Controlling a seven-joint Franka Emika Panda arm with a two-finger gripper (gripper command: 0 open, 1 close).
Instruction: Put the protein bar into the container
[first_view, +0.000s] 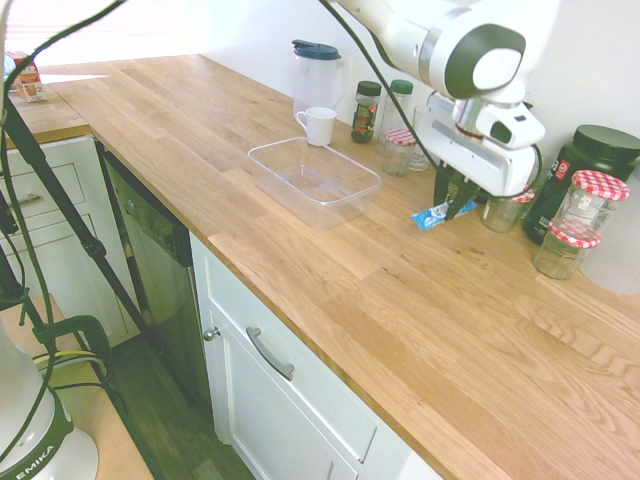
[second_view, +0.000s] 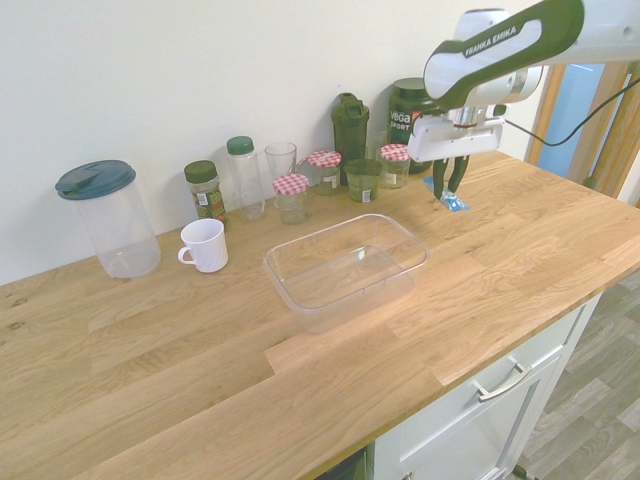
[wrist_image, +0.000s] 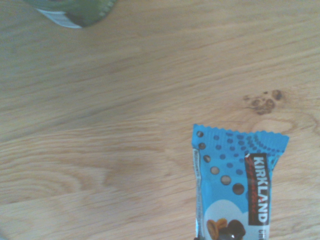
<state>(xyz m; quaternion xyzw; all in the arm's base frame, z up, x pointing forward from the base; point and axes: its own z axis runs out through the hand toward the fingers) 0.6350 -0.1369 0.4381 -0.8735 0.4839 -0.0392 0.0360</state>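
End effector (first_view: 462, 201) is clamped on the middle of the protein bar (first_view: 436, 215), which hangs just above the counter (first_view: 330, 290) by the jars; the container (first_view: 314, 180) lies open to its left, long axis toward the bar.

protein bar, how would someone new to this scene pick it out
Along the wooden countertop, past the clear shallow plastic container, a row of glass jars with red-checked lids lines the wall. The white arm's gripper holds the protein bar there: the only flat bright blue wrapper.
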